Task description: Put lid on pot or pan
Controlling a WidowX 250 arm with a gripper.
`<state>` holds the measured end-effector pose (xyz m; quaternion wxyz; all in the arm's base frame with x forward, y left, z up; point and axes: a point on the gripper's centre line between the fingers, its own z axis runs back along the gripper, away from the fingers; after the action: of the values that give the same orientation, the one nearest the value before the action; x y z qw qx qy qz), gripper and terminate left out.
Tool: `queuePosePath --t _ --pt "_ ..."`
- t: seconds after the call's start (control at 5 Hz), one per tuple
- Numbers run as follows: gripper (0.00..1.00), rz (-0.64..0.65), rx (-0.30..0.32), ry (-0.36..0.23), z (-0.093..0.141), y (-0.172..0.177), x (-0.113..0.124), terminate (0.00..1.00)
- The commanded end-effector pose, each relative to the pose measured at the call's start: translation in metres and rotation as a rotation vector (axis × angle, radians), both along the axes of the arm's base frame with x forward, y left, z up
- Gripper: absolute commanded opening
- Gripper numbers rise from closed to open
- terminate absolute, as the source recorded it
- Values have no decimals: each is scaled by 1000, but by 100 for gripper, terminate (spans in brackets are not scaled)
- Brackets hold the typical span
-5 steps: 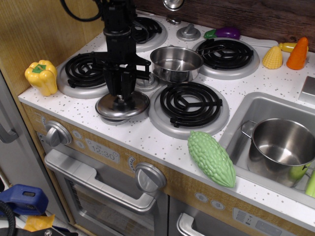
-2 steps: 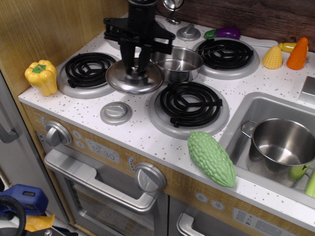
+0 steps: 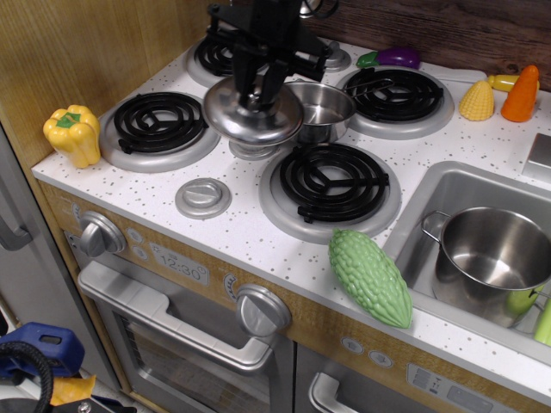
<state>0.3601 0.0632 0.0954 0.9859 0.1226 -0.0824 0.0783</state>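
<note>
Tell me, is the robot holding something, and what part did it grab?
Yes. The black robot hand holds the round shiny steel lid from above, its fingers closed at the lid's centre, where the knob is.

Bright, even light from overhead; glare streaks the round shiny steel lid under the black gripper. Shadows are soft. Focus is fairly sharp on the counter, but the moving gripper and lid are blurred, edges undistorted.

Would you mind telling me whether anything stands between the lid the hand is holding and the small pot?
Nothing visible does. The hand holds the lid in the air beside the small pot, overlapping its left rim; the pot looks empty.
</note>
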Motion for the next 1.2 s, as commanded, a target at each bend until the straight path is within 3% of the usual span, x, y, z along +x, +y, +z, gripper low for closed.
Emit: queuePosePath --t 0.0,0.2,0.4,1.0 --pt "0 -93 -54 -43 11 10 21 0" --pt "0 -214 -77 -37 3 21 31 0" --pt "0 -278 -126 38 12 25 43 0" --pt "0 -344 -118 81 10 23 68 0"
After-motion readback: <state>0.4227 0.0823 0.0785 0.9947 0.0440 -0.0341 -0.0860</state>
